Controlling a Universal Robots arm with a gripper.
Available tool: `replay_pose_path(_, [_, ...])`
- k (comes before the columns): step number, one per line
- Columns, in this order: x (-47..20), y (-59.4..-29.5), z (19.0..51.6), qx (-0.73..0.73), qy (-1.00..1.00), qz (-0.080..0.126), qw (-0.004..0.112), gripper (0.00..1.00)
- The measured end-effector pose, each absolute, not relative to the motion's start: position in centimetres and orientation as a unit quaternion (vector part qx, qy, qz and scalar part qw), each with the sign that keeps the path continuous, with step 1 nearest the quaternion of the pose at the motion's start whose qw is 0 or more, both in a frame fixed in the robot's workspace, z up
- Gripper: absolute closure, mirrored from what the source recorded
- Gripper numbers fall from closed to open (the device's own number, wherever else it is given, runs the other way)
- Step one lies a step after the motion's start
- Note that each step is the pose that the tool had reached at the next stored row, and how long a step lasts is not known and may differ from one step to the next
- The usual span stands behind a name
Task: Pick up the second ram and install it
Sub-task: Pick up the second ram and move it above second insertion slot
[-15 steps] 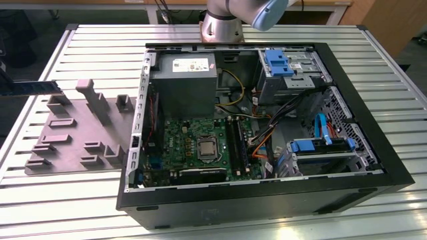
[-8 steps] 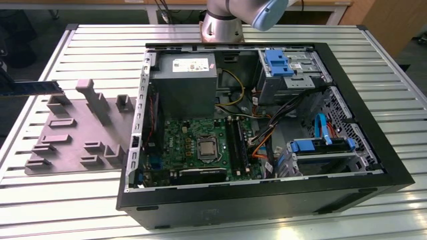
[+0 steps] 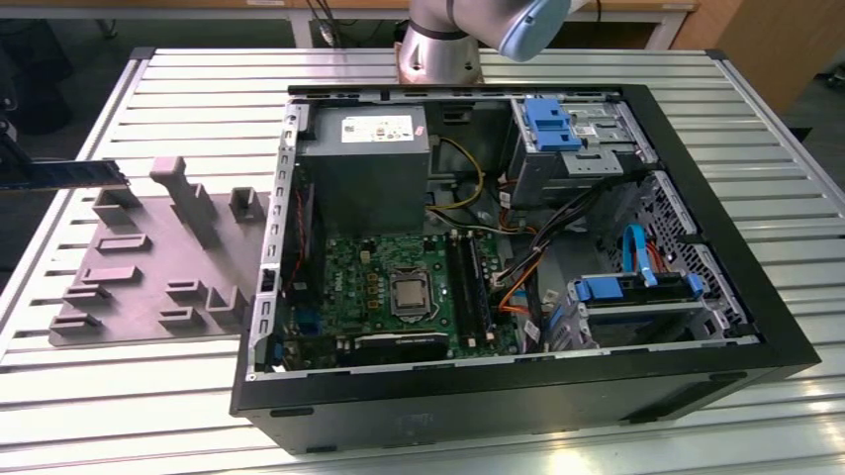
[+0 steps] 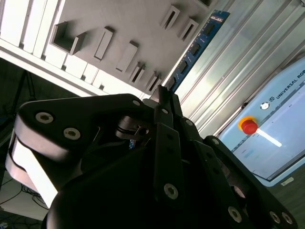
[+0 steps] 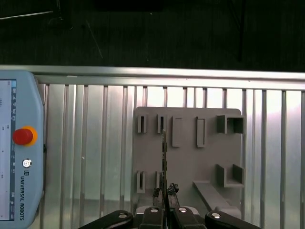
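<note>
The second ram (image 3: pixel 75 175) is a thin dark blue-green strip held level at the exterior view's far left, over the far corner of the grey holder plate (image 3: pixel 158 257). In the second wrist view the second ram (image 4: pixel 195 47) shows its blue face and dark chips, sticking out from my gripper (image 4: pixel 163 95), which is shut on its near end. In the first wrist view the second ram (image 5: pixel 164 152) is edge-on above the holder plate (image 5: pixel 190 157), with my gripper (image 5: pixel 165 193) clamped on it. The open computer case (image 3: pixel 739 366) holds the green motherboard (image 3: pixel 390 287) with black slot rails (image 3: pixel 465 282).
A grey power-supply box (image 3: pixel 363 163) sits at the far end of the case, with blue drive brackets (image 3: pixel 561 124) and loose cables (image 3: pixel 528 287) on the exterior view's right. A teach pendant with a red button (image 5: pixel 23 136) lies on the slatted table (image 3: pixel 119 396).
</note>
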State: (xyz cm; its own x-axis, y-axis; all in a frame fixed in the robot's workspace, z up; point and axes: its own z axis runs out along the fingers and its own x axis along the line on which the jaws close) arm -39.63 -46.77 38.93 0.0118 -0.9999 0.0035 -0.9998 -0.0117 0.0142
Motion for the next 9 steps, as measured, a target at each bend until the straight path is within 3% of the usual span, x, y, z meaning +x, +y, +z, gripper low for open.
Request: replay_pose_path(9, [-39.44,-46.77,38.93,0.711,-0.703,-0.004,0.006,0.86])
